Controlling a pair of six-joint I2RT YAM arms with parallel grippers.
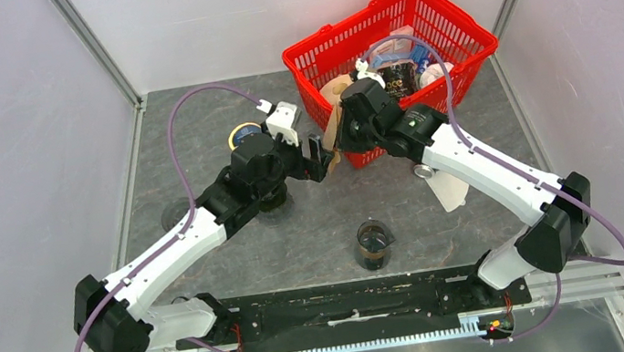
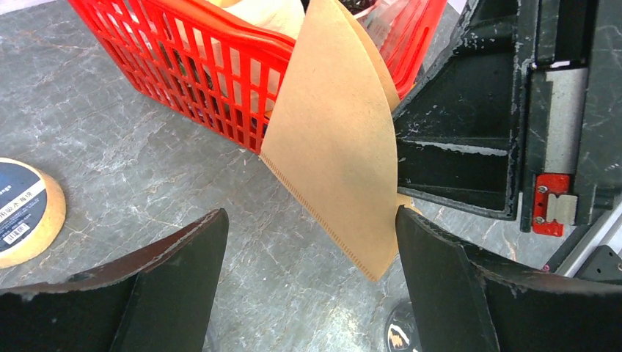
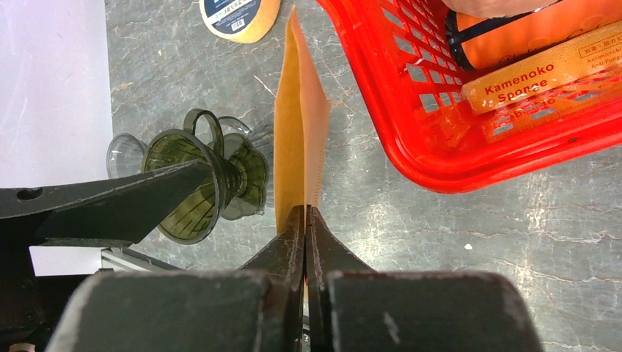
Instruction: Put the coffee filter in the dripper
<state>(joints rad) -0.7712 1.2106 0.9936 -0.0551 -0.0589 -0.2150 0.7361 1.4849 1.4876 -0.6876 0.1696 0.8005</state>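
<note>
Filter status: a brown paper cone, folded flat, held on edge above the table, just in front of the red basket and apart from the dripper. The dripper stands upright on the table, close under the left arm.

Right gripper: jaws closed tight on one margin of the filter, with the sheet standing straight out from the pinch. Left gripper: jaws spread wide, one on each side of the filter's lower corner, touching nothing.

Handling assessment: the filter is judged very light, thin and limp. It should bend under its own weight if held far from a stiff edge, and it will crease or tear if squeezed mid-panel or pulled in opposing directions. The crimped seam along its lower edge looks the strongest line and the best place for a second hold. In the right wrist view the two layers part slightly at the far end. That gap is the likely point for opening the cone.

Risk: the paper offers little friction, so it could slip in a shallow pinch. The upright dripper appears to need no righting before seating.
</note>
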